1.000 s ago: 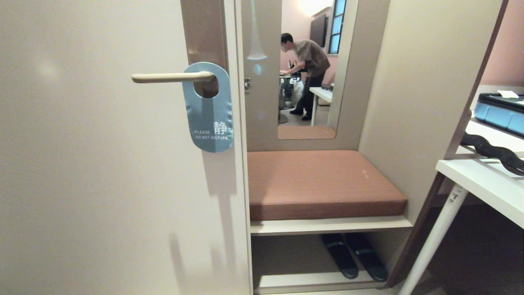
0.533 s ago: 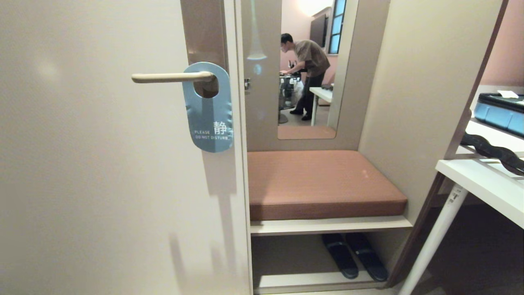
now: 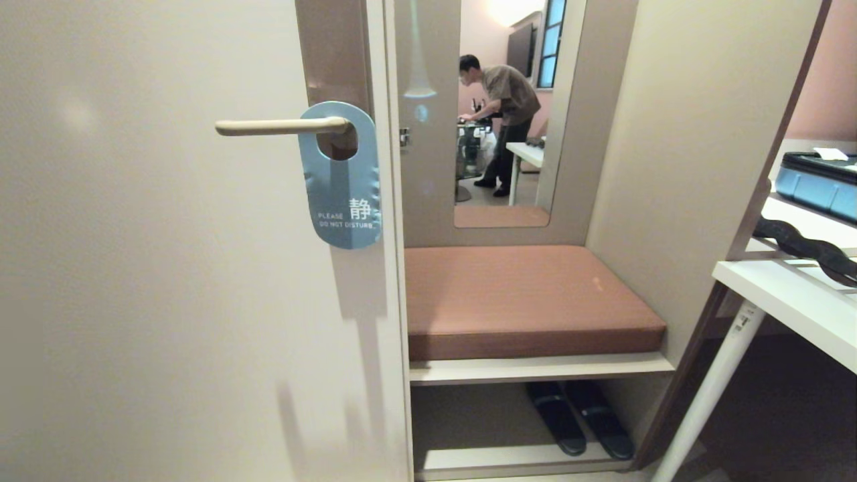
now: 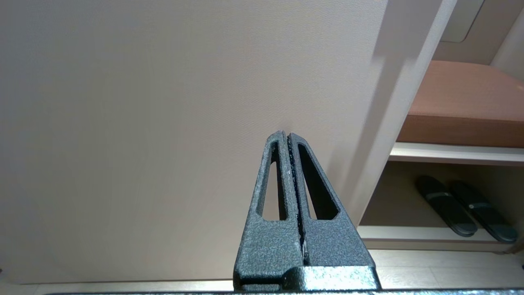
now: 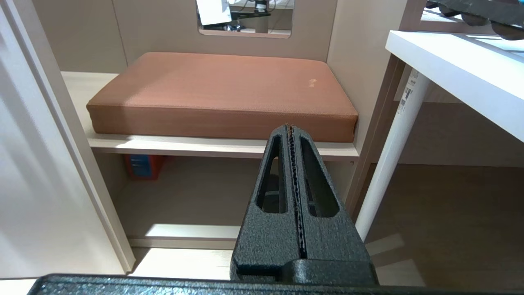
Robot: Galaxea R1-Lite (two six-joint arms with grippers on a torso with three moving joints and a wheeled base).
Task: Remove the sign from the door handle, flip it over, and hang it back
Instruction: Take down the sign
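Head view: the sign (image 3: 341,194) hangs on the door handle (image 3: 281,126), blue "PLEASE DO NOT DISTURB" side out, lever through its big hole, lower part lying flat against the door (image 3: 167,268) near its edge. No arm in frame. A person (image 3: 502,107) shows reflected in the mirror above the cushioned bench (image 3: 529,294); slippers (image 3: 579,418) sit underneath.

Left wrist view: left gripper (image 4: 288,137) clenched, holding nothing, pointed at bare door panel – sign not in view.

Right wrist view: right gripper (image 5: 290,129) clenched too, empty, aimed at the bench and a white table leg (image 5: 389,159).

Handling, judged: thin card, light, a bit bendy, probably slick – pinch the lower edge or side below the hole, slide it off along the lever toward the free end, don't crease it.
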